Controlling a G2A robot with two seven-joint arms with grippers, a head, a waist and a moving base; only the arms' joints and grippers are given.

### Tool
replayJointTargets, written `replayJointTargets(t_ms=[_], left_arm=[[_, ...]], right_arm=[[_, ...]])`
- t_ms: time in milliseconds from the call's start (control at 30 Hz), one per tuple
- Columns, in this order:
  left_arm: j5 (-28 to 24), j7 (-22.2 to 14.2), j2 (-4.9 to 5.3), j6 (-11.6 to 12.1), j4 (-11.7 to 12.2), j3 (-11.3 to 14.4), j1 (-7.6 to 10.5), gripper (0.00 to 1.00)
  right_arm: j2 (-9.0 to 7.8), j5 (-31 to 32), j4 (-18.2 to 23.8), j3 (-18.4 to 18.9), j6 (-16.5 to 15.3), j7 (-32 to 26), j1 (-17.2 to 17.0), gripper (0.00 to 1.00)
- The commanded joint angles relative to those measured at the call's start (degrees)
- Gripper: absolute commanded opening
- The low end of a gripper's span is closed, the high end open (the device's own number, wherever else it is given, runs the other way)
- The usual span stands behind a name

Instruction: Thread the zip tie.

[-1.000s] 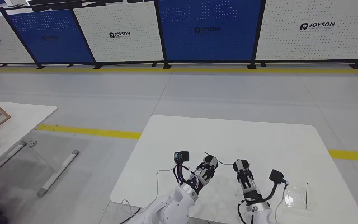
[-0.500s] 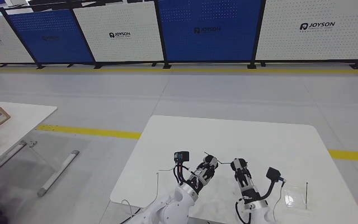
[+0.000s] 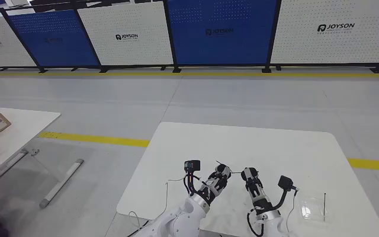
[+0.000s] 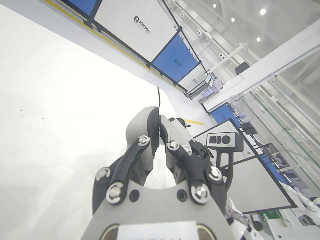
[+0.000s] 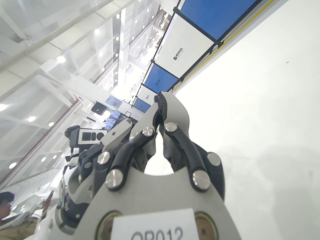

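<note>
The right fingers [image 5: 178, 112], closed on one end of the zip tie [image 5: 158, 99], have edged toward the left fingers [image 4: 143, 124], which pinch its tail; threading looks close.

White table [image 3: 237, 142] bears clear bag [image 3: 308, 209]; spare tie [image 3: 324, 206] beside.

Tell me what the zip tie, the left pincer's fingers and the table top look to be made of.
The zip tie: thin black strip, matt, slightly bowed, so likely flexible plastic. The left pincer fingers: smooth pale grey shells, probably moulded plastic, with black ribbed pads that look like rubber. The table: flat, plain white, smooth; laminate or painted board, cannot tell which.
</note>
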State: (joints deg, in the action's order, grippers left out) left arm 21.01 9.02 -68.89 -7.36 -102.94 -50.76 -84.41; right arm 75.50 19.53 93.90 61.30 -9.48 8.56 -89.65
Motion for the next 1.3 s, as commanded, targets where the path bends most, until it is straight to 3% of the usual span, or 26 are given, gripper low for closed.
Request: replayJointTargets(t_ms=[0, 667, 1267], left_arm=[[0.0, 0.0, 0.0, 0.0, 0.0, 0.0, 0.0, 0.0], [0.0, 0.0, 0.0, 0.0, 0.0, 0.0, 0.0, 0.0], [-7.1, -2.8, -0.5, 5.1, -0.7, -1.8, -1.36, 0.0]], right_arm=[[0.14, -1.6, -0.4, 0.0, -0.2, -0.8, 0.4, 0.0], [0.42, -4.5, -1.1, 0.3, 0.4, -2.2, 0.9, 0.0], [0.29, -6.5, 0.5, 2.9, -2.8, -5.2, -0.6, 0.0]])
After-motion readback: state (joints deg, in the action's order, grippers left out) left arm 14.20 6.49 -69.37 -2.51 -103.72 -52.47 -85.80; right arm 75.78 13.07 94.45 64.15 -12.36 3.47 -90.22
